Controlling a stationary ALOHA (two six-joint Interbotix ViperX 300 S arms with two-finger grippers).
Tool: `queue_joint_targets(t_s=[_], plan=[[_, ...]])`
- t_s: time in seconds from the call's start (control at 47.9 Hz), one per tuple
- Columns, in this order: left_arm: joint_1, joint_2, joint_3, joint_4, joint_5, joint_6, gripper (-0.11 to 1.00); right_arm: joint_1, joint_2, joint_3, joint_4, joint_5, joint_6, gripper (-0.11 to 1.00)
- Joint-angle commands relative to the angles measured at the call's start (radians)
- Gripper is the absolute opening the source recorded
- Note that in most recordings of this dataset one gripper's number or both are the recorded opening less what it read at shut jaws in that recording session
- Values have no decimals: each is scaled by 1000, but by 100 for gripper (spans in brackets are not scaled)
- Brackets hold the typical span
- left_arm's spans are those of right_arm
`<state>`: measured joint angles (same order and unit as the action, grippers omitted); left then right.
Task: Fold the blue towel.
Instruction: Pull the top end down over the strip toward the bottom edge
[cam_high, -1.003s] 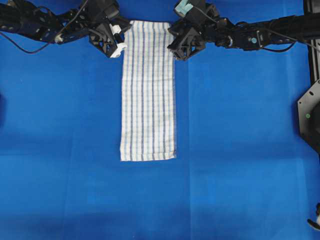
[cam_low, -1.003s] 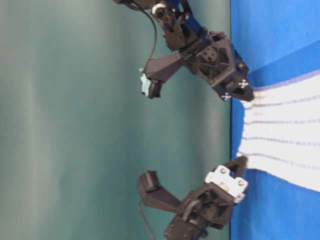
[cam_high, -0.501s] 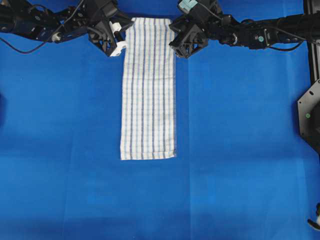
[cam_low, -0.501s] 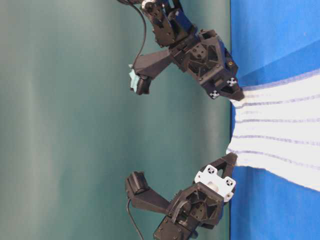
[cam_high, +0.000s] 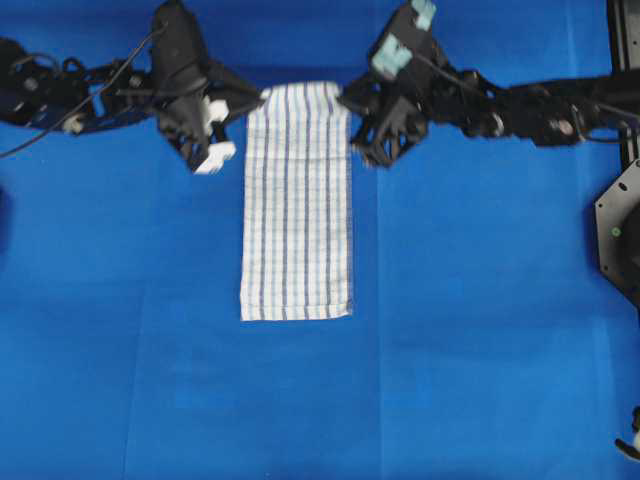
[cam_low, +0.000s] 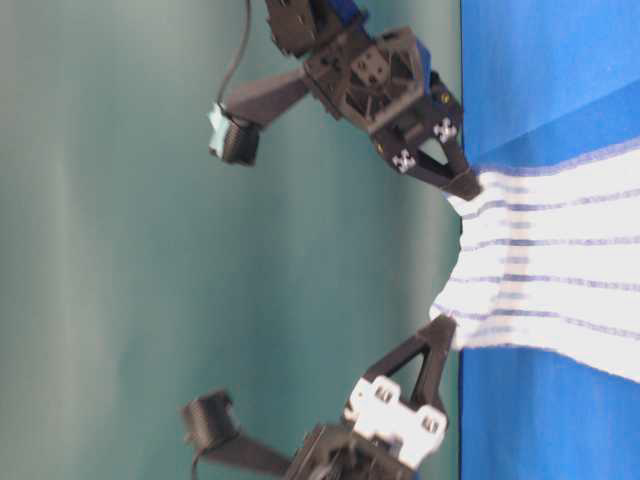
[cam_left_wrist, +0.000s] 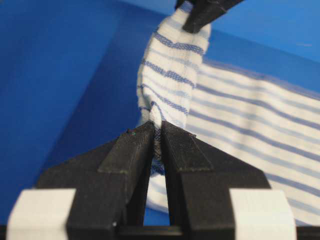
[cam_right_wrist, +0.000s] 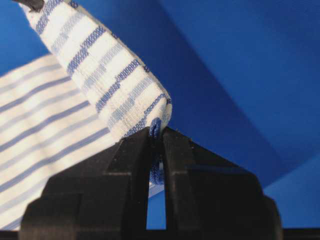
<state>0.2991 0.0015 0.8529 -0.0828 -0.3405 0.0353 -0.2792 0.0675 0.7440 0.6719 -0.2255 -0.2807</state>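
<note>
Item: the blue towel (cam_high: 297, 210), a long narrow strip of white cloth with dark and pale blue stripes, lying lengthwise on the blue sheet (cam_high: 480, 330); near end flat, far end raised.
Location: middle of the sheet; the far short edge is off the surface, as the table-level view shows, sagging a little between the two far corners.
Left gripper (cam_left_wrist: 156, 134): clenched on the towel's far left corner; the cloth bunches into a twisted roll just above the pinch.
Right gripper (cam_right_wrist: 156, 134): clenched on the far right corner, only a small bite of hem between the tips.
Step in hand: judged to be the lengthwise fold, carrying the far edge over toward the near edge (cam_high: 296, 313).
Method: keep both corners level and equally spaced so the lifted edge stays taut and square; carry it high enough that the slack does not drag.
Alignment: lay the carried edge on the near edge, side hems matching.
Risk: the right-hand bite looks shallow and may slip; uneven travel would skew the fold.
Release: only once the cloth rests flat.
</note>
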Motion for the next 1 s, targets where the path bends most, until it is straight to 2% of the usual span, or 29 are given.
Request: queue_joint_targets(t_s=[0.0, 0.188, 0.355, 0.522, 0.689, 0.982], plan=[[-46, -67, 14, 0, -5, -18, 5, 52, -55, 12, 9, -20, 8, 8], [-163, -112, 57, -3, -5, -95, 5, 173, -100, 69, 46, -67, 34, 8], [-268, -100, 51, -5, -14, -161, 5, 262, -107, 89, 94, -87, 41, 8], [-359, -75, 48, -15, -43, -184, 5, 325, -106, 91, 117, -87, 40, 8], [-402, -49, 48, -18, -46, -206, 5, 368, -101, 92, 137, -97, 40, 8], [-434, 6, 43, -18, -71, -233, 5, 423, -75, 86, 178, -104, 41, 8]])
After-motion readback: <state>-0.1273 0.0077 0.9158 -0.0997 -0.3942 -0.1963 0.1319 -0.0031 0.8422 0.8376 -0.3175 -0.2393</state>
